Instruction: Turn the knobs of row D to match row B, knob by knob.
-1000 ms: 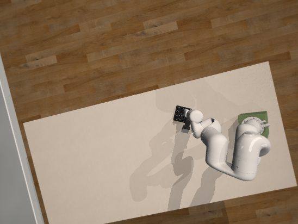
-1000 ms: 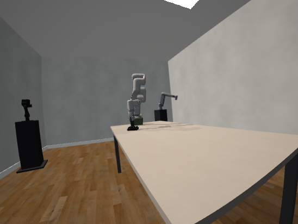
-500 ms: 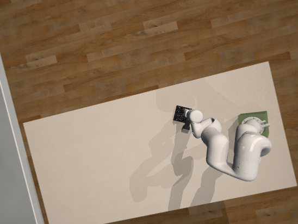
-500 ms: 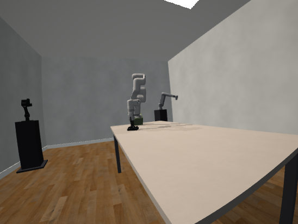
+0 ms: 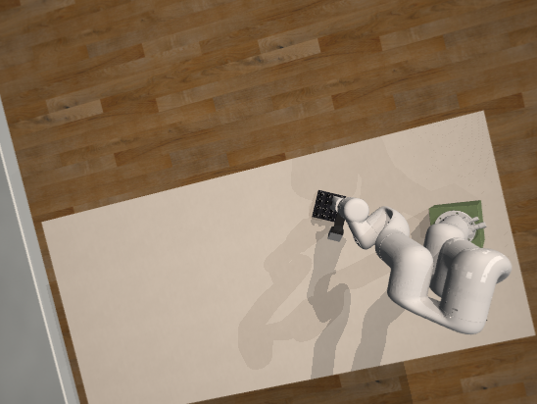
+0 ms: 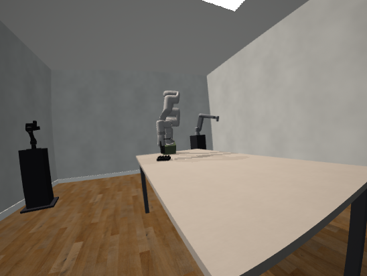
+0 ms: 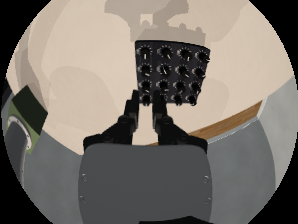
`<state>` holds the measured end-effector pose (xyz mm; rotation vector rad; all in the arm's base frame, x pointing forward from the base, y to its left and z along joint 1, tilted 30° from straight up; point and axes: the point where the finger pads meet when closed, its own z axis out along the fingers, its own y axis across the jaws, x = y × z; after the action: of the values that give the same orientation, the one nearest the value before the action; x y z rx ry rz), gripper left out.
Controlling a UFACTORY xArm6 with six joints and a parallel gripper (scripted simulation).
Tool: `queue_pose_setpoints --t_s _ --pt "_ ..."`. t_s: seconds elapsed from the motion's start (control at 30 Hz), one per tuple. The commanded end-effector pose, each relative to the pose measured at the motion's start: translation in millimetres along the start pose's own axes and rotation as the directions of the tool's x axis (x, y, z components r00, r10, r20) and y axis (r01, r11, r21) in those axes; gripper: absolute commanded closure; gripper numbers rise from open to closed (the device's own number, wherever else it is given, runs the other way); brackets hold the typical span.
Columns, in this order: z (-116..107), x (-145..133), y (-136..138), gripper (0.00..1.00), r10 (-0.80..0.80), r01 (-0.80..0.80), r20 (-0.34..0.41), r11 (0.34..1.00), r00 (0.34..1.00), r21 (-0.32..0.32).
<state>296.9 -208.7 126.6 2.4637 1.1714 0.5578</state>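
arm (image 5: 411, 267) (image 6: 171, 100): bent. from above, its links fold sideways from the base (image 5: 443, 219), swing round at a broad elbow bend and return toward the wrist (image 5: 355, 210) (image 6: 161, 133). from the side, the upper bend stands well above the wrist; the last links drop nearly upright.

gripper (image 5: 339, 225) (image 6: 162, 149) (image 7: 145, 98): pointing down beneath the wrist. fingers slightly parted, narrow gap between, nothing gripped. both fingertips near level in the wrist view, roughly parallel. finger linkages splay outward toward the gripper body.
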Motion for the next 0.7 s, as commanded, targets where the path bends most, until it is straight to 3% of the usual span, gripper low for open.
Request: queue_pose_setpoints --t_s 0.0,0.67 --pt "-9.8 0.8 1.2 0.81 0.001 -0.001 0.007 1.0 1.0 0.009" --pt "-10.3 0.8 1.2 0.81 -0.029 0.029 0.007 1.0 1.0 0.009"
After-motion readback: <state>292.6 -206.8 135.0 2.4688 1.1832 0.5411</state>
